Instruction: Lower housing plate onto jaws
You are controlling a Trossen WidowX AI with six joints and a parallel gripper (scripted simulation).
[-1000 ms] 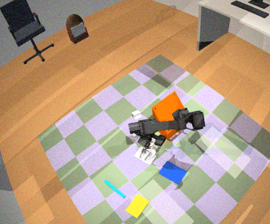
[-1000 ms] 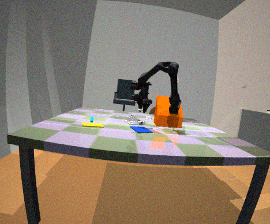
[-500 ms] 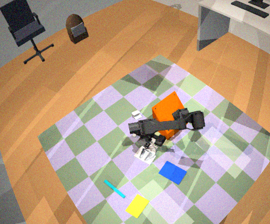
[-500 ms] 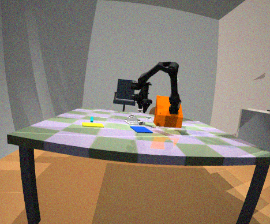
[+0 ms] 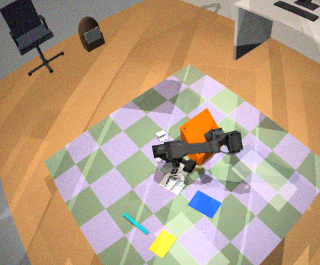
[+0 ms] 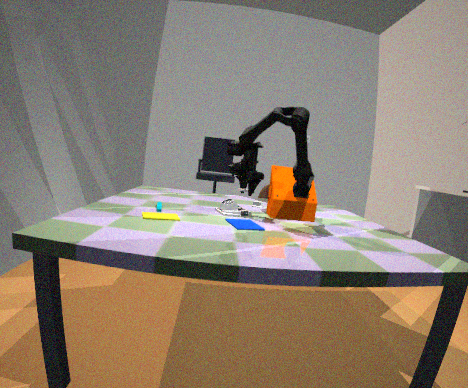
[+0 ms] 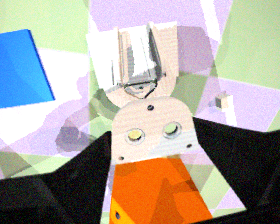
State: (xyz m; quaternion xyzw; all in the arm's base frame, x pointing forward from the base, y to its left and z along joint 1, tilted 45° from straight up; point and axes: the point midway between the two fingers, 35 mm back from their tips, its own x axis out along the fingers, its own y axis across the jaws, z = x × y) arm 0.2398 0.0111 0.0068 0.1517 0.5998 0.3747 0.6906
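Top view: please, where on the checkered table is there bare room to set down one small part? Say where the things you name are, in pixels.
Room shows between the cyan bar (image 5: 135, 223) and the white assembly (image 5: 171, 186). It is crowded around the assembly, under the hand and beside the orange box (image 5: 197, 124).

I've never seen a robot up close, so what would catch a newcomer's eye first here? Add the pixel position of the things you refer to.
Probably the bright orange box (image 5: 196, 124) (image 6: 292, 209) (image 7: 152, 187) beside the black jointed arm on the green-and-lilac checkered table (image 5: 120, 191) (image 6: 196, 240). Next, the pale rounded plate with two round holes (image 7: 153, 117), held in the arm's black gripper (image 7: 149, 127), and the flat blue rectangle (image 5: 204, 204) (image 6: 245, 224) (image 7: 19, 70) lying nearby.
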